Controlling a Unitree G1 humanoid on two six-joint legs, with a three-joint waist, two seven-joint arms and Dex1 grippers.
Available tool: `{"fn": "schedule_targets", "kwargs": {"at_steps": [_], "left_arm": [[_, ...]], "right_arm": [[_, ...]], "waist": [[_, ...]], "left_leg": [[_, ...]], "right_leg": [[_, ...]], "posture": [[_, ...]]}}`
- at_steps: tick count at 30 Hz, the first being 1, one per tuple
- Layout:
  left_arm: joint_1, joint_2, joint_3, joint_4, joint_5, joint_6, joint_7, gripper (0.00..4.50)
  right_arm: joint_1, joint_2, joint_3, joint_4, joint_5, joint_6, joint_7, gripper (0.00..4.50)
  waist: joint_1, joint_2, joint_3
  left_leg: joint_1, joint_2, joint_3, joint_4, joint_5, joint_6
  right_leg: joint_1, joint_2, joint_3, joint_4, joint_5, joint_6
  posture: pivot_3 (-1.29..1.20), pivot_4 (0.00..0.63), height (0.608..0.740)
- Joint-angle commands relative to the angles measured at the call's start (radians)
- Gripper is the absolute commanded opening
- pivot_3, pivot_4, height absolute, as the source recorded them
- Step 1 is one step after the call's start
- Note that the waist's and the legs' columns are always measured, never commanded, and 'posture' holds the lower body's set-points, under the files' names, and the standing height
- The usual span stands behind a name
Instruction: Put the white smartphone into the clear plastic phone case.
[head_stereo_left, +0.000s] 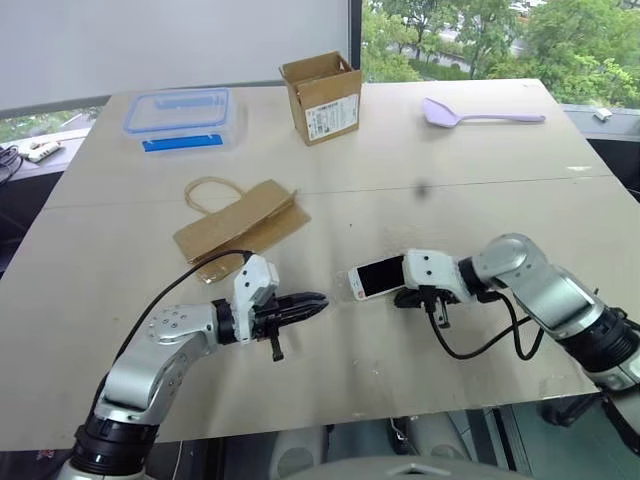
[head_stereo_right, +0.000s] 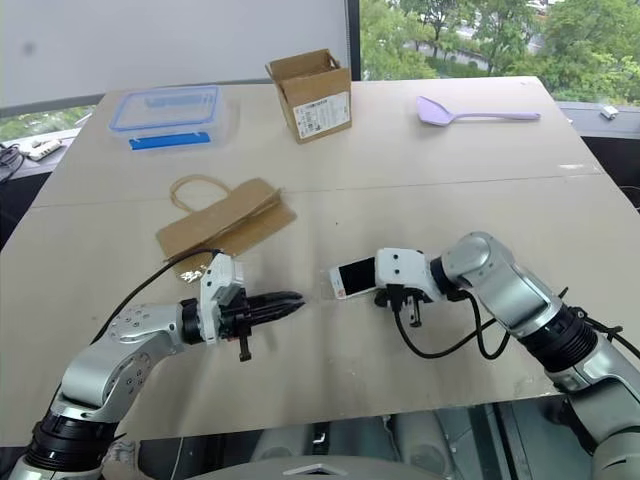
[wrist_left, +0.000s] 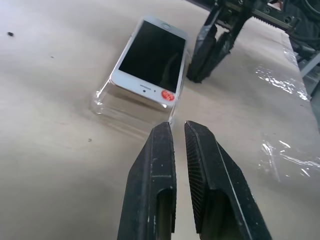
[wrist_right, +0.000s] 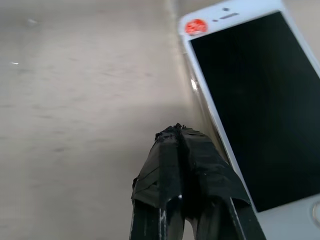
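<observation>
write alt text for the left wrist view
A white smartphone lies face up on the clear plastic phone case on a table. The left gripper, nearly shut, points at its near end; the shut right gripper sits beside it.

- The right gripper (wrist_right: 181, 131) rises with its two black, tape-wrapped fingers (wrist_right: 165, 170) pressed together, tips meeting.
- The white smartphone (wrist_right: 255, 105) lies flat on the pale table (wrist_right: 75, 100), black screen up, just beside the fingertips.
- A small red round sticker (wrist_right: 196, 26) sits on the phone's white bezel near its speaker slot.
</observation>
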Motion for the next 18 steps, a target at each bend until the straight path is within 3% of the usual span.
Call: {"fn": "schedule_targets", "kwargs": {"at_steps": [1, 5, 11, 18], "left_arm": [[-0.003, -0.006, 0.018, -0.004, 0.001, -0.032, -0.004, 0.43], [0.004, -0.015, 0.014, -0.004, 0.002, -0.041, 0.000, 0.43], [0.028, -0.026, 0.020, -0.022, 0.002, -0.048, 0.018, 0.43], [0.055, -0.037, 0.016, 0.008, 0.023, -0.094, 0.015, 0.43]], "right_arm": [[-0.018, 0.009, -0.088, -0.065, 0.099, 0.055, 0.043, 0.00], [-0.084, 0.076, -0.161, -0.020, 0.149, 0.083, -0.001, 0.00], [-0.227, 0.176, -0.141, 0.299, -0.019, -0.080, -0.174, 0.00], [-0.332, 0.207, -0.058, 0.539, -0.127, -0.270, -0.081, 0.00]], "waist": [[0.000, 0.000, 0.000], [-0.007, 0.000, 0.000], [-0.002, 0.000, 0.000], [-0.002, 0.000, 0.000]], "left_leg": [[0.000, 0.000, 0.000, 0.000, 0.000, 0.000], [0.000, 0.000, 0.000, 0.000, 0.000, 0.000], [0.001, 0.000, 0.000, 0.000, 0.000, 0.000], [-0.001, 0.000, 0.001, -0.002, 0.000, 0.000]], "right_leg": [[0.000, 0.000, 0.000, 0.000, 0.000, 0.000], [0.000, 0.000, 0.000, 0.000, 0.001, 0.001], [0.000, 0.001, 0.001, 0.001, 0.000, 0.000], [-0.001, 0.000, 0.001, -0.001, 0.002, 0.003]], "posture": [[0.00, 0.150, 0.740], [0.00, 0.150, 0.740], [0.00, 0.150, 0.740], [0.00, 0.150, 0.740]]}}
